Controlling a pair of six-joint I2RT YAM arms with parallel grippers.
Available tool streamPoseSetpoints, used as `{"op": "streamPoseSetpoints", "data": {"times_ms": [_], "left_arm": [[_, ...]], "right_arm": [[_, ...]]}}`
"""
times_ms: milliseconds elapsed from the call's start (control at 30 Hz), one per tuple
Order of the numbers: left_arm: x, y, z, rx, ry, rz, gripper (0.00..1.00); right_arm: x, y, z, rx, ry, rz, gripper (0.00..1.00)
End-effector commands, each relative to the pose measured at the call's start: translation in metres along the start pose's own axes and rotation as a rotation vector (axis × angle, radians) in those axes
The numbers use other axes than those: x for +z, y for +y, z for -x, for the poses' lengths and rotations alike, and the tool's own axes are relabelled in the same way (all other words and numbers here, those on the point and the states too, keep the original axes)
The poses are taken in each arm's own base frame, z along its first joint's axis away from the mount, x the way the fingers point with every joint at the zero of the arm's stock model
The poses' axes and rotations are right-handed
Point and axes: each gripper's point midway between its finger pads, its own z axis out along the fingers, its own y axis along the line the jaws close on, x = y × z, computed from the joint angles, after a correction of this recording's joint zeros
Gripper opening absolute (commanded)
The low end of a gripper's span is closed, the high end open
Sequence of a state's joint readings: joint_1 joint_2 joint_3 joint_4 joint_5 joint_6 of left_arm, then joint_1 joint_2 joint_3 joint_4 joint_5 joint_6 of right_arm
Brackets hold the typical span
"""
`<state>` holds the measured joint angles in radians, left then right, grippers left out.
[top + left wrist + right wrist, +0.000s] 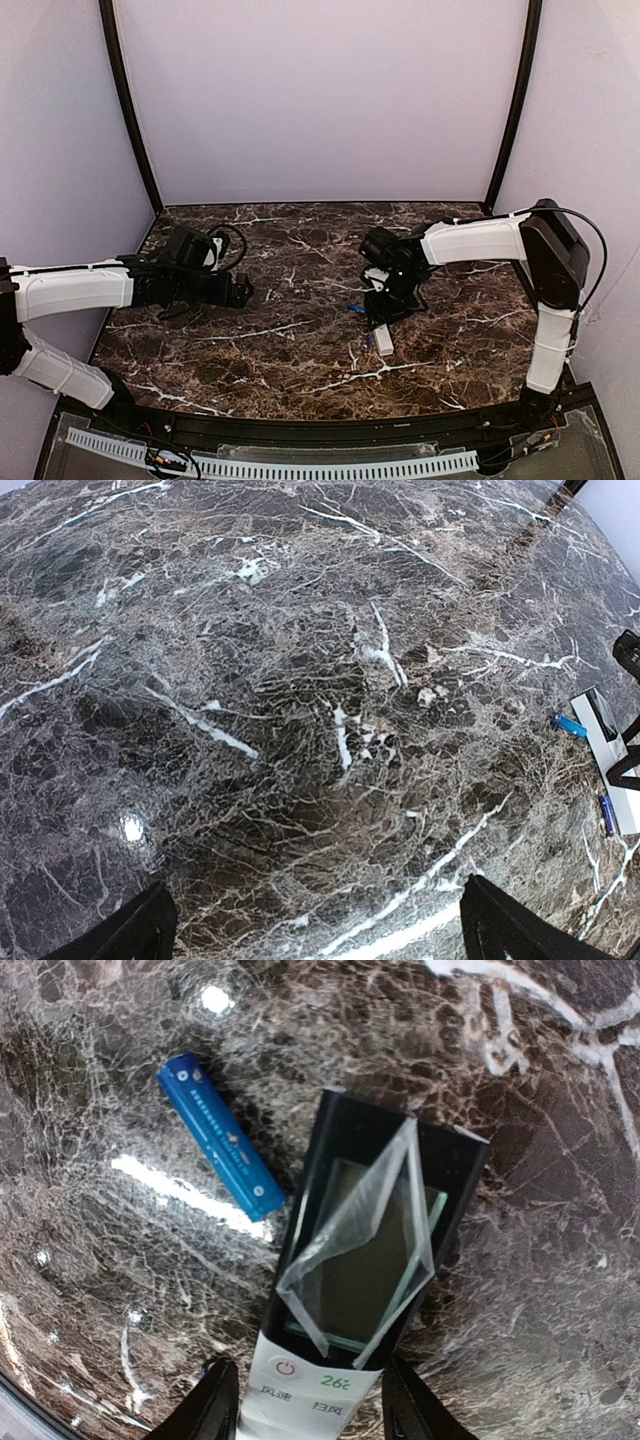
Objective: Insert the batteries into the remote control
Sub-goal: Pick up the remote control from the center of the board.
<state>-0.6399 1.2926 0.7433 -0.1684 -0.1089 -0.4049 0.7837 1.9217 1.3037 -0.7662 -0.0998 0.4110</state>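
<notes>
Right gripper (312,1405) straddles the middle of the white remote control (375,1190), which lies display-up on the marble table (300,360). Whether the fingers pinch it yet is unclear. Both blue batteries (569,724) lie loose just beside it, neither loaded. Left gripper (320,935) hovers spread wide, well apart.

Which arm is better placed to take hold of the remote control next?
Right. The right gripper straddles the remote control, with a battery lying just beside it. The left gripper hangs open over the table, far from both.
</notes>
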Motion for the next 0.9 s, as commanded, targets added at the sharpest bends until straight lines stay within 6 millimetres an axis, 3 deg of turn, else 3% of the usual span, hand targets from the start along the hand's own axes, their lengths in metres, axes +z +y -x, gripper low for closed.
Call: {"op": "streamPoseSetpoints", "data": {"times_ms": [0,233,433,567,600,700,867], "left_arm": [[-0.006,0.001,0.001,-0.004,-0.031,0.005,1.0],[-0.003,0.001,-0.001,0.001,-0.024,0.0,1.0],[-0.008,-0.008,0.004,0.017,-0.061,-0.057,1.0],[-0.025,-0.019,0.021,0.044,-0.162,-0.129,1.0],[-0.035,-0.026,0.033,0.058,-0.223,-0.169,1.0],[-0.051,-0.038,0.041,0.102,-0.307,-0.249,1.0],[-0.079,-0.069,0.051,0.184,-0.458,-0.446,1.0]], "right_arm": [[-0.002,-0.001,0.004,0.015,-0.009,-0.032,0.43],[-0.017,-0.003,0.012,0.02,-0.056,-0.009,0.22],[-0.047,-0.012,0.03,0.052,-0.165,0.101,0.09],[-0.091,-0.01,0.053,0.061,-0.317,0.257,0.04],[-0.107,-0.006,0.06,0.056,-0.367,0.312,0.02],[-0.158,0.004,0.075,0.033,-0.528,0.503,0.0],[-0.214,0.022,0.078,-0.028,-0.664,0.733,0.0]]}}
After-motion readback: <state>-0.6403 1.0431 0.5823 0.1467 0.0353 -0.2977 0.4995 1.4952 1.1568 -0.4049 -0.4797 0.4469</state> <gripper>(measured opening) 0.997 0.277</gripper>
